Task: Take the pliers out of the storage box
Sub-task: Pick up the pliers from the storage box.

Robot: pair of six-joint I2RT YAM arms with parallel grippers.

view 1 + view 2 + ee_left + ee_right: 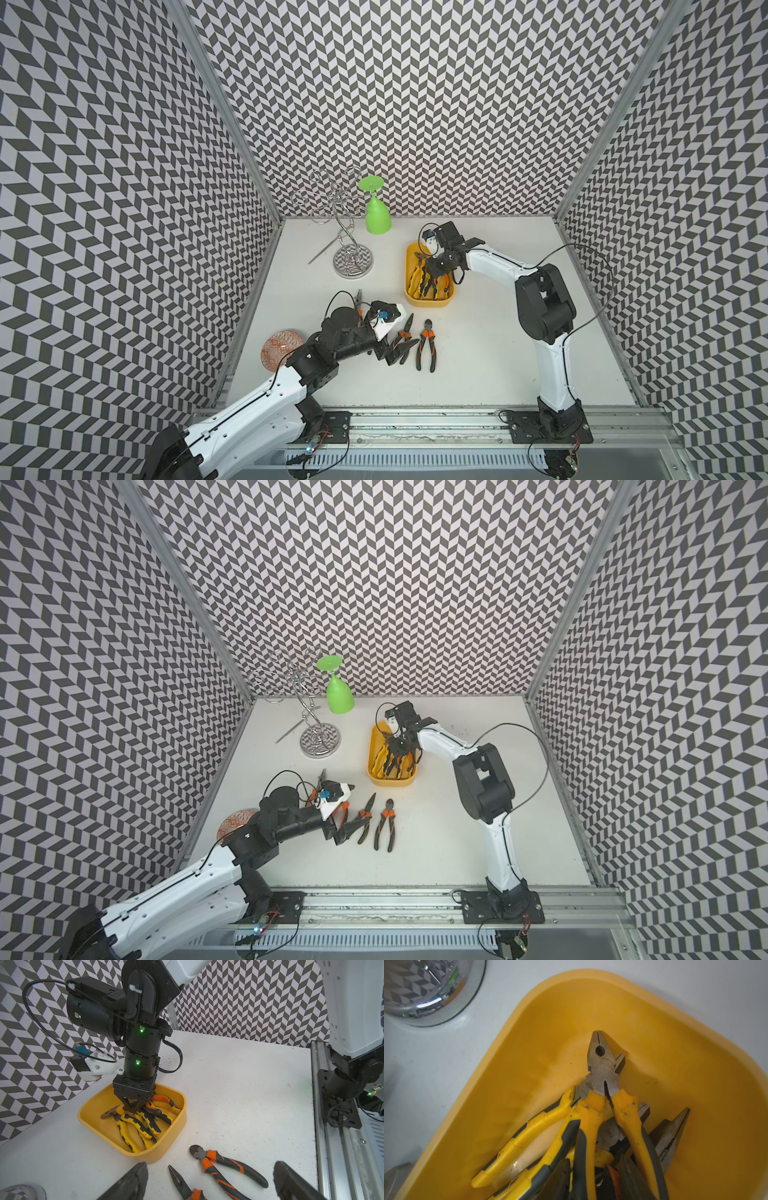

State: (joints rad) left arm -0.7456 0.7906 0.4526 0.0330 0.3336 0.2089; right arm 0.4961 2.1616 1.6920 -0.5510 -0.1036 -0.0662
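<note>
Standing inside the yellow box (151, 1156), the right claw (133, 1108) has its two fingers drawn partway in around the handles of the uppermost pliers (602, 1068) — whether they already press on those handles you cannot tell. The left claw (211, 1164) hangs wide open and empty above the pairs laid out on the tabletop (498, 332), among them the cutters (224, 1165) and a needle-nosed pair (182, 1186). The box sits just beyond these, toward the far side, with a heap of pliers in it.

Risks. The uppermost pair lies across at least two others. Crossed handles could hook, so a second pair might ride up with it and drop back or over the wall. If the fingers catch only one handle, the pair could swing open and slip out. The box looks light, so a snagged lift might drag or tip it.

Views compared. The right wrist view alone gives you the stacking order, and a long-nosed pair (672, 1136) tucked underneath. The left wrist view alone shows the right claw side-on, with an orange-handled pair (164, 1099) behind it. In both top views the wrist hides most of the heap — yet only they give you the whole layout.
</note>
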